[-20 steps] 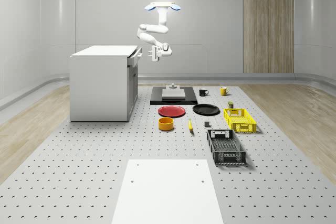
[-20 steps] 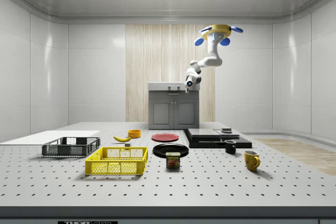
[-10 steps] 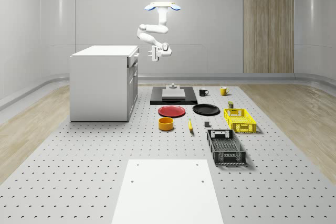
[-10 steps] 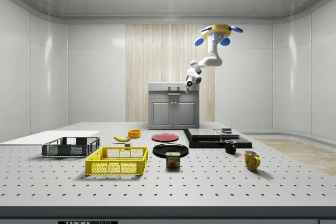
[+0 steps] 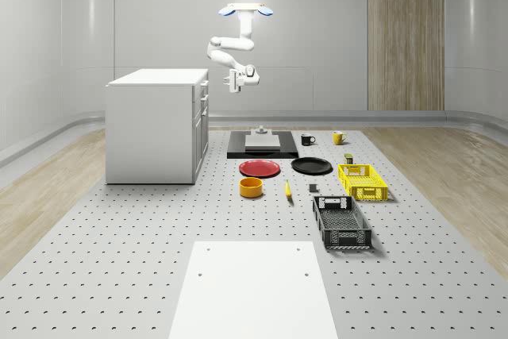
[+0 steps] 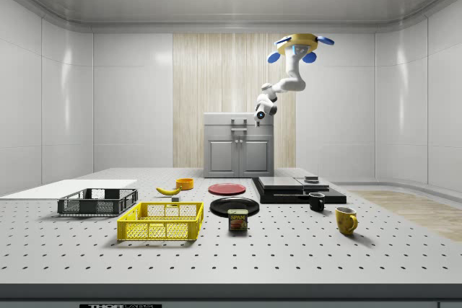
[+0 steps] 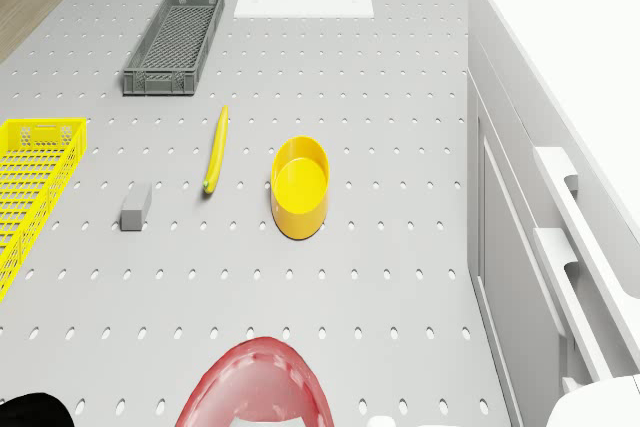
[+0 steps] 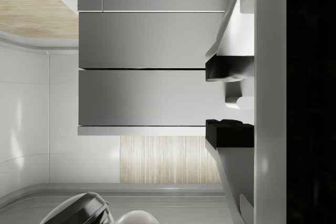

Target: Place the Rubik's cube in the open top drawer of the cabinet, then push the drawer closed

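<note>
**Tool beside the closed top drawer: hazards and inventory**

We see the drone [image 5: 247, 10] hovering high above the table [image 5: 119, 236], at about 1 o'clock from the cabinet [image 5: 151, 129] in the whole-scene view. The tool [image 5: 232, 82] hangs just beside the cabinet's front, at 3 o'clock from the top drawer [image 8: 142, 98]. Its fingers [image 8: 226, 69] stand apart with nothing between them. The drawer front lies flush with the cabinet. We cannot tell where the Rubik's cube is; with the tool empty, we judge that it is inside the drawer.

Hazards, as we judge them:
- A drift of the drone toward 9 o'clock may knock the tool against the cabinet.
- A finger may catch a handle on pulling away and drag the drawer open.
- The drawer may not be fully seated, which would leave the task unfinished.

Counts:
- one cabinet, with two drawer fronts in the wrist view
- one red plate [image 5: 259, 168]
- one black plate [image 5: 311, 166]
- one yellow bowl [image 5: 252, 187]
- one banana [image 5: 287, 190]
- two crates: a yellow crate [image 5: 363, 182] and a grey crate [image 5: 341, 222]
- two mugs: a black mug [image 5: 307, 139] and a yellow mug [image 5: 338, 137]
- one tin [image 6: 237, 220]
- one grey block [image 7: 136, 205]
</note>
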Controlling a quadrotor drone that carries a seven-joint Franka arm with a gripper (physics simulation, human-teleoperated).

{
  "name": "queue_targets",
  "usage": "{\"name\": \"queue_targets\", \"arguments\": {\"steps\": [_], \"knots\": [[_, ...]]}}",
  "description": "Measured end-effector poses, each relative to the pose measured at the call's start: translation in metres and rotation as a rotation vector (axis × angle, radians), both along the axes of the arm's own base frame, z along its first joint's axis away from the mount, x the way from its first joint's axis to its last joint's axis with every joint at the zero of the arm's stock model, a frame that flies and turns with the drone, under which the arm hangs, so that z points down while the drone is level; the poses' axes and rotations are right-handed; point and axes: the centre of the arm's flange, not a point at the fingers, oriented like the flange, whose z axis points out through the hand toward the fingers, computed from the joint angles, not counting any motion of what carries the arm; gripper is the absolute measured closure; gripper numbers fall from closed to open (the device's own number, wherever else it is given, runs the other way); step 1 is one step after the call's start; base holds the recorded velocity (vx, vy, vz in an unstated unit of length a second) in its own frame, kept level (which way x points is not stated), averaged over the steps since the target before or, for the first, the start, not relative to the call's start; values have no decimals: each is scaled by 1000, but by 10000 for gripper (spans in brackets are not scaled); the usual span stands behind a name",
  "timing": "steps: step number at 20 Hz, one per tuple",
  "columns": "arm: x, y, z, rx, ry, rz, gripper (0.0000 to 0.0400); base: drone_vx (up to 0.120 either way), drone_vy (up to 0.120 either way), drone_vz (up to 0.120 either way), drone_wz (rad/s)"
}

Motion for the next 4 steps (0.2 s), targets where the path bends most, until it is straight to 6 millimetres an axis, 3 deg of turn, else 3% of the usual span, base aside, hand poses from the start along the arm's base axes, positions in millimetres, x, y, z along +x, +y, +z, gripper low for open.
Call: {"name": "queue_targets", "arguments": {"steps": [4], "knots": [[0,0,0,0,0,0,295,0,0,0,0]]}}
